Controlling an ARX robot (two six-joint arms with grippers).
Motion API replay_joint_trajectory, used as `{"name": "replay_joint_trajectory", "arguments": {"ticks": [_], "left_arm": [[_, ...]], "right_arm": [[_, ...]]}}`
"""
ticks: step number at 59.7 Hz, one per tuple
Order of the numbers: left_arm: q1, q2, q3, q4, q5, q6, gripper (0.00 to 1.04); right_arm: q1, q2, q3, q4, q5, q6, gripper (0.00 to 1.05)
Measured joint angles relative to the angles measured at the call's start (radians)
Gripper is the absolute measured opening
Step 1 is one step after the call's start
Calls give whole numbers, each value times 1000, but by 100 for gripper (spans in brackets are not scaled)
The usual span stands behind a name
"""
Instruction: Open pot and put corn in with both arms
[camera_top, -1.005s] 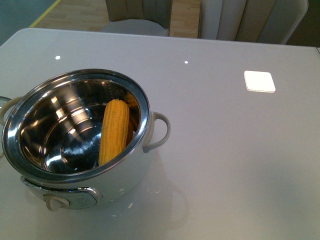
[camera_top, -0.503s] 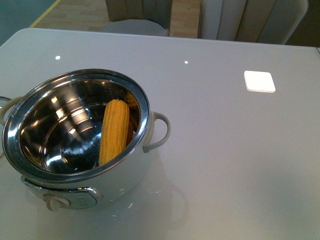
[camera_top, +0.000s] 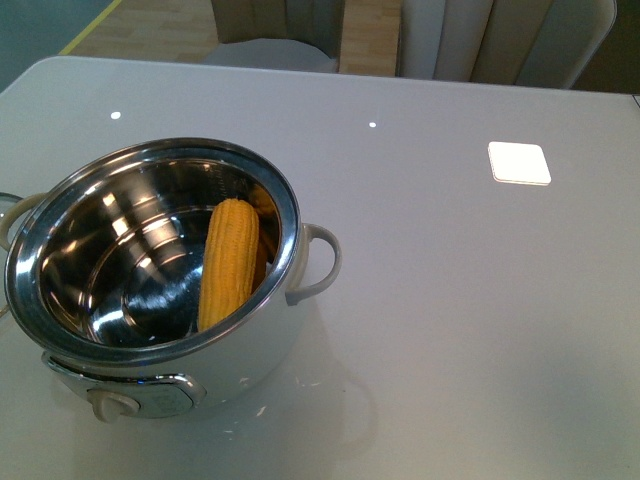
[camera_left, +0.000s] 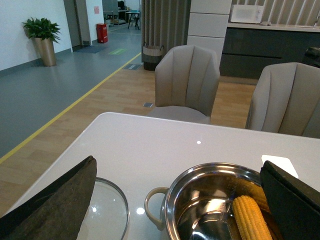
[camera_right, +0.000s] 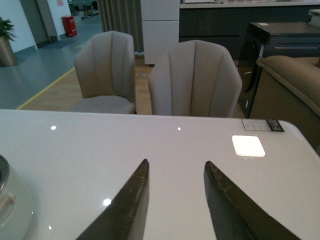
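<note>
The white pot (camera_top: 265, 340) stands open at the front left of the table, steel inside showing. The yellow corn cob (camera_top: 229, 262) lies inside it, leaning on the right wall. Neither arm shows in the front view. In the left wrist view my left gripper (camera_left: 177, 165) is open and empty, its fingers (camera_left: 55, 200) wide apart above the pot (camera_left: 172, 200) and corn (camera_left: 252, 220). The glass lid (camera_left: 107, 210) lies on the table beside the pot's handle. In the right wrist view my right gripper (camera_right: 176, 168) is open and empty over bare table; the pot's edge (camera_right: 12, 200) shows at one side.
A small white square of reflected light shows on the white table (camera_top: 450, 320) at the back right, also in the right wrist view (camera_right: 248, 145). Beige chairs (camera_top: 500, 40) stand behind the table's far edge.
</note>
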Motion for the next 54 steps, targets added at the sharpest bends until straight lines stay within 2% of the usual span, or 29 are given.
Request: {"name": "replay_joint_trajectory", "arguments": {"ticks": [8, 20, 54], "left_arm": [[0, 0, 0, 0, 0, 0, 98], [0, 0, 0, 0, 0, 0, 98], [0, 0, 0, 0, 0, 0, 98]], "right_arm": [[0, 0, 0, 0, 0, 0, 64], [0, 0, 0, 0, 0, 0, 97], [0, 0, 0, 0, 0, 0, 96]]}}
